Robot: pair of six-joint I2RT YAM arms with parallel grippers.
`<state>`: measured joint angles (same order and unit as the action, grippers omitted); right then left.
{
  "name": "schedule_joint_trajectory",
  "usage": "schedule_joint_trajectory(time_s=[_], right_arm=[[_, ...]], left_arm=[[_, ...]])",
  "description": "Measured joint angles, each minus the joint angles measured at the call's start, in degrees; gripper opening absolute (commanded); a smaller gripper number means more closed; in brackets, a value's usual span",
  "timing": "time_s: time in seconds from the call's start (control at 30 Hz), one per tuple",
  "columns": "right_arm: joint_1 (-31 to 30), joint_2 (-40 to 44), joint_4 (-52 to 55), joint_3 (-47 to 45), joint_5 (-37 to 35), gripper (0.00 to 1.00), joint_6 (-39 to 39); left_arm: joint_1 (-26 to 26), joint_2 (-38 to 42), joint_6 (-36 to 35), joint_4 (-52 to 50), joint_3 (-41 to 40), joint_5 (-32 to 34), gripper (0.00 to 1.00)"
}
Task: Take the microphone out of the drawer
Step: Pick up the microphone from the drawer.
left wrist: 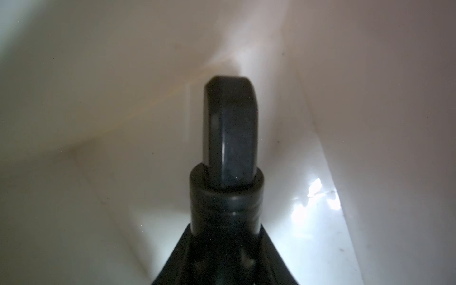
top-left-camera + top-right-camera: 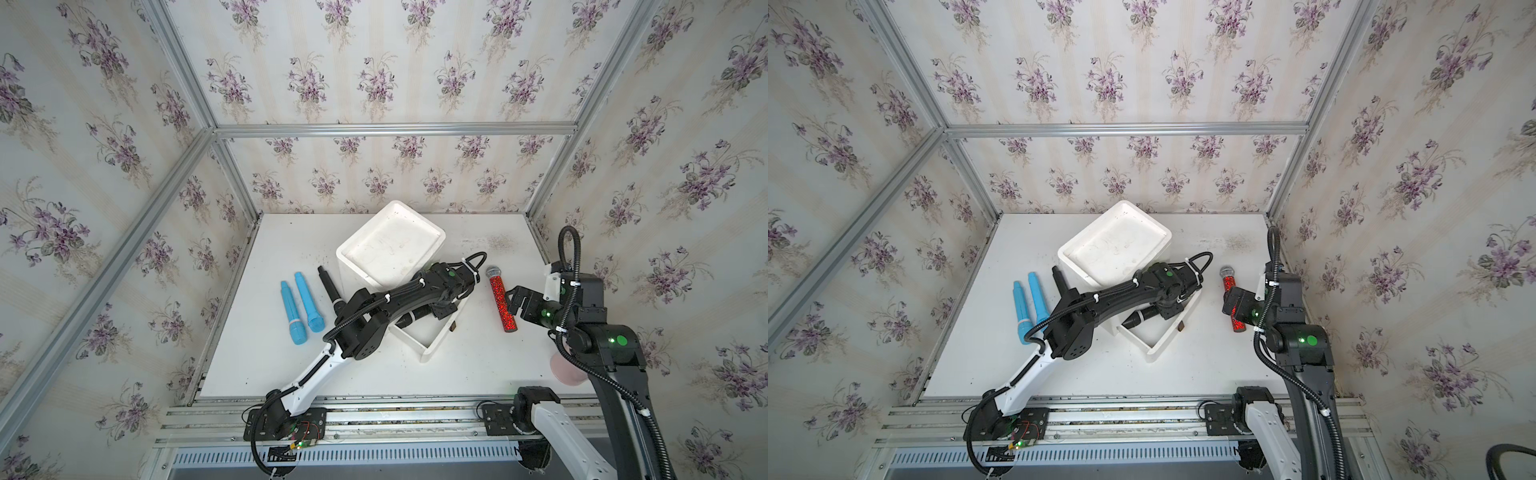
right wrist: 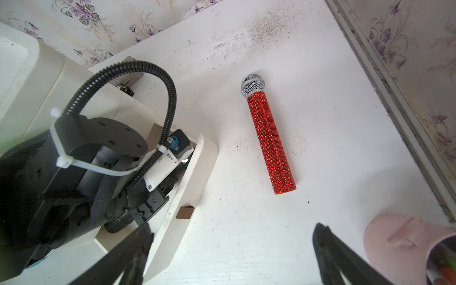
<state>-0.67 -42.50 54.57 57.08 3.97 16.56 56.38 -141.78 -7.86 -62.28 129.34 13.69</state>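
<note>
Near the middle of both top views, a white box (image 2: pixel 390 245) sits on the table (image 2: pixel 291 374) with its drawer (image 2: pixel 1172 338) pulled open toward the lower right. The left claw (image 2: pixel 1165 311) reaches down into the drawer, and the black microphone (image 2: pixel 1139 318) lies inside it, between the claw's fingers. I cannot tell if the fingers squeeze it or only sit beside it. At the right of the frame, the right claw (image 3: pixel 233 228) hangs wide open with nothing in it, close to a red sparkly microphone (image 3: pixel 270 138) lying on the table. Two blue microphones (image 2: pixel 291 311) lie at the left, side by side.
</note>
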Motion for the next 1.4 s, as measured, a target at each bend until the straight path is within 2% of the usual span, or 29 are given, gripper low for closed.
schedule_joint_trajectory(time_s=[0.23,0.57,0.93,1.4], right_arm=[[0.0,0.0,-1.4,-0.5,0.2,1.00,0.0],[0.0,0.1,-2.1,-1.4,0.4,1.00,0.0],[0.0,0.2,-2.3,-1.9,0.3,1.00,0.0],[0.0,-0.7,-4.7,-2.4,1.5,1.00,-0.1]], left_arm=[[-0.8,2.9,1.2,-0.5,-0.3,-1.0,0.00],[-2.6,7.7,5.1,-0.3,-1.1,-6.8,0.00],[-2.8,17.4,6.4,3.9,-3.1,-18.0,0.00],[-7.5,30.3,11.7,8.1,-3.3,-30.4,0.00]])
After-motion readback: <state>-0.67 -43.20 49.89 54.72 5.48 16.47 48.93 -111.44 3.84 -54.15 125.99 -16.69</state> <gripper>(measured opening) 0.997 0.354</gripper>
